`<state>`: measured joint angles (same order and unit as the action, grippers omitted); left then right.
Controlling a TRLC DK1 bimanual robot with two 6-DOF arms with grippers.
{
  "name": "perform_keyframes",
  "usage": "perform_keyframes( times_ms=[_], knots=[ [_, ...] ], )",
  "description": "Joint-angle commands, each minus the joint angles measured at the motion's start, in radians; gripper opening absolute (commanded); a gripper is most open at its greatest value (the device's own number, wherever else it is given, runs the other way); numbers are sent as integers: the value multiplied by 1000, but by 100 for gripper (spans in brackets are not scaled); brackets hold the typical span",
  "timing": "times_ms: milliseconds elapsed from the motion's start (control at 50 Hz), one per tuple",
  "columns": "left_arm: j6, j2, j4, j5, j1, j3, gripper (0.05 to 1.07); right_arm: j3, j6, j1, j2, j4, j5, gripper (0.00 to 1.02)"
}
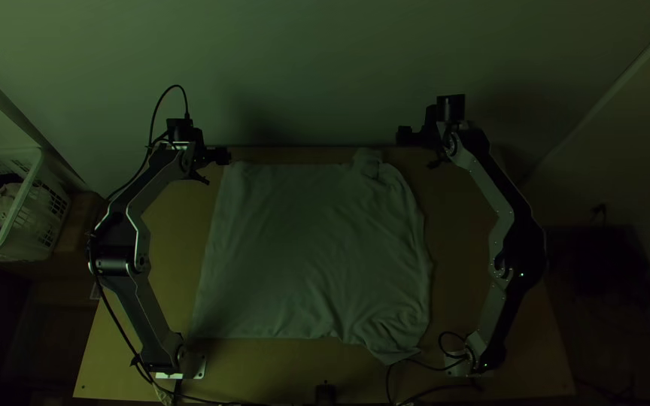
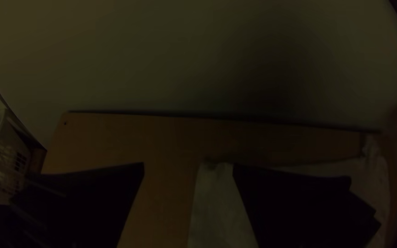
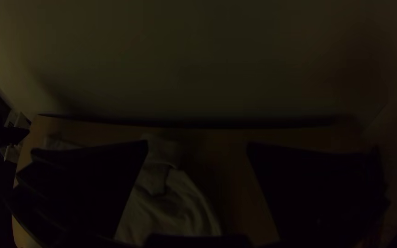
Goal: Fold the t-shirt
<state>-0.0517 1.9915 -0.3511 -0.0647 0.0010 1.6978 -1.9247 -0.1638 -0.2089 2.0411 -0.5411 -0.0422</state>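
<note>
A pale t-shirt (image 1: pixel 302 248) lies spread on the table, with a bunched bit at its far right corner and wrinkles at its near right corner. My left gripper (image 1: pixel 214 167) is just beside the shirt's far left corner; in the left wrist view the left gripper (image 2: pixel 188 167) has its fingers wide apart, the shirt (image 2: pixel 221 206) partly behind one of them. Past the far right corner, toward the wall, is my right gripper (image 1: pixel 418 149). In the right wrist view the right gripper (image 3: pixel 197 146) is spread open, nothing between its pads but a view of table and shirt (image 3: pixel 180 206).
A white basket (image 1: pixel 28 214) with cloth in it stands left of the table (image 1: pixel 490 376). A wall (image 1: pixel 302 75) rises behind the far edge. Cables (image 1: pixel 430 366) lie near the right arm's base, close to the shirt's near right corner.
</note>
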Motion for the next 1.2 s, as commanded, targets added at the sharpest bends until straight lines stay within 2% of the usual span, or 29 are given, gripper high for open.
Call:
perform_keyframes(
  times_ms=[0,160,320,460,1080,1120,1180],
  knots=[
    [10,52,-12,-3,-7,60,95,-80,-33,-7,70,-56,-1,98],
    [18,138,-35,-26,-13,137,95,-119,-37,-12,111,-79,-1,98],
    [33,227,-129,-37,-24,249,95,-140,-39,-18,137,-80,-1,98],
    [42,270,-200,-35,-30,318,91,-163,-40,-20,159,-94,-1,98],
    [70,366,-226,-87,-58,332,90,-184,-49,-18,176,-131,-1,98],
    [82,371,-219,-89,-59,332,83,-183,-51,-18,177,-132,-1,98],
    [102,372,-216,-87,-62,336,61,-183,-51,-18,182,-145,-1,98]
  ],
)
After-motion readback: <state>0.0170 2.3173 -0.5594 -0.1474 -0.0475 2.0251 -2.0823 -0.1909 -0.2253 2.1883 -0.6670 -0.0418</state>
